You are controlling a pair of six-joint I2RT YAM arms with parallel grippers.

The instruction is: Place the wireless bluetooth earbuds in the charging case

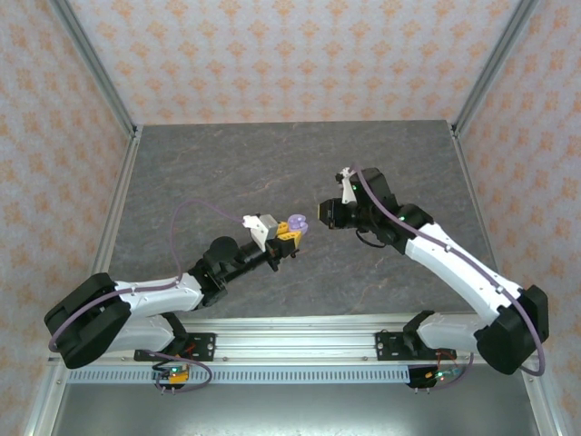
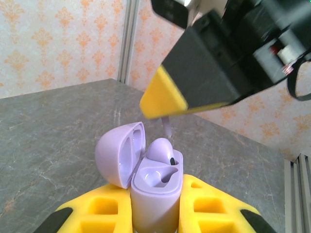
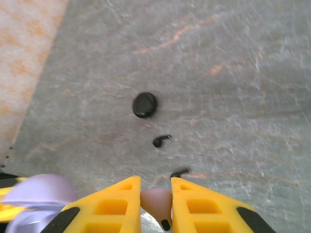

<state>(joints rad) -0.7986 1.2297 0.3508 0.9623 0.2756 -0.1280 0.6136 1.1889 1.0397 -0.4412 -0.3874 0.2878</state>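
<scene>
My left gripper [image 2: 153, 206] is shut on the upright lavender charging case [image 2: 154, 194], whose lid [image 2: 116, 153] hangs open to the left. One lavender earbud [image 2: 163, 148] sits in the far slot and the near slot is empty. Just above the case hovers a yellow-tipped finger [image 2: 163, 99] of my right gripper, with a thin pale stem [image 2: 168, 127] hanging below it. My right gripper [image 3: 155, 187] is shut on a second lavender earbud [image 3: 156, 204]. From above, the case [image 1: 296, 224] and both grippers [image 1: 289, 238] [image 1: 320, 218] meet over the table's middle.
Below the right gripper, a round black case [image 3: 145, 105] lies shut on the grey table [image 3: 243, 73]. Two black earbuds [image 3: 161, 141] [image 3: 180, 172] lie loose near it. Patterned walls enclose the table on three sides.
</scene>
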